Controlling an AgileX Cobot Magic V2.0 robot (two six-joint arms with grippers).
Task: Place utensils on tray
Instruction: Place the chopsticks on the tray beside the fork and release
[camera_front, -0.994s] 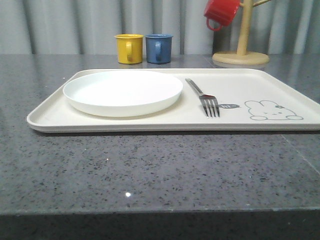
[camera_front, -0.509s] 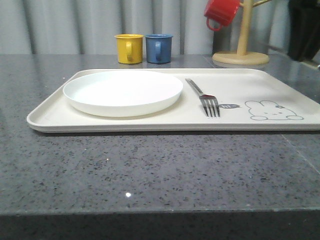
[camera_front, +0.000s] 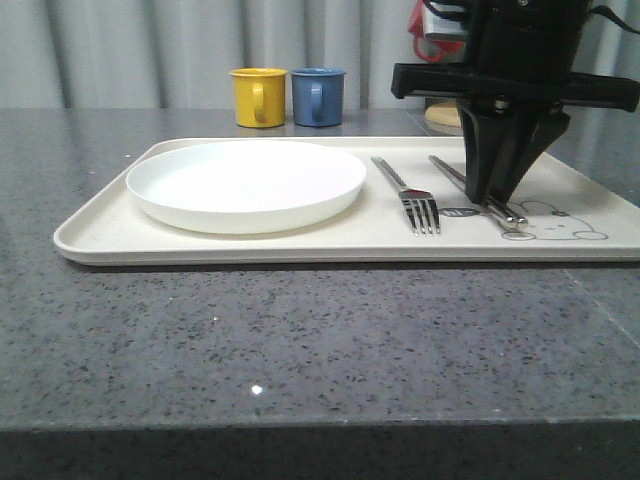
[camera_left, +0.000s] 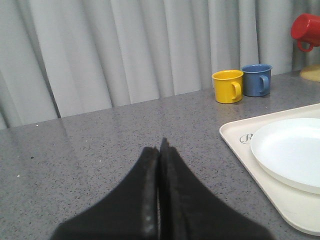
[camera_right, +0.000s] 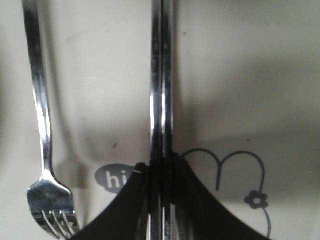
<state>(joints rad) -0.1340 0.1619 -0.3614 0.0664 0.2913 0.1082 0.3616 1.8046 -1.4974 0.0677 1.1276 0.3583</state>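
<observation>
A cream tray (camera_front: 300, 240) is seen on a speckled grey counter (camera_front: 300, 340), its near rim set back from the counter edge. A white plate (camera_front: 246, 184) is laid on the tray's left half, and a fork (camera_front: 408, 195) is laid just right of it. The right gripper (camera_front: 492, 195) is lowered over the rabbit drawing (camera_front: 560, 222), its fingers (camera_right: 142, 200) clamped on the metal chopsticks (camera_right: 162, 85) beside the fork. The left gripper (camera_left: 160, 145) is held over bare counter left of the tray, fingers pressed together.
</observation>
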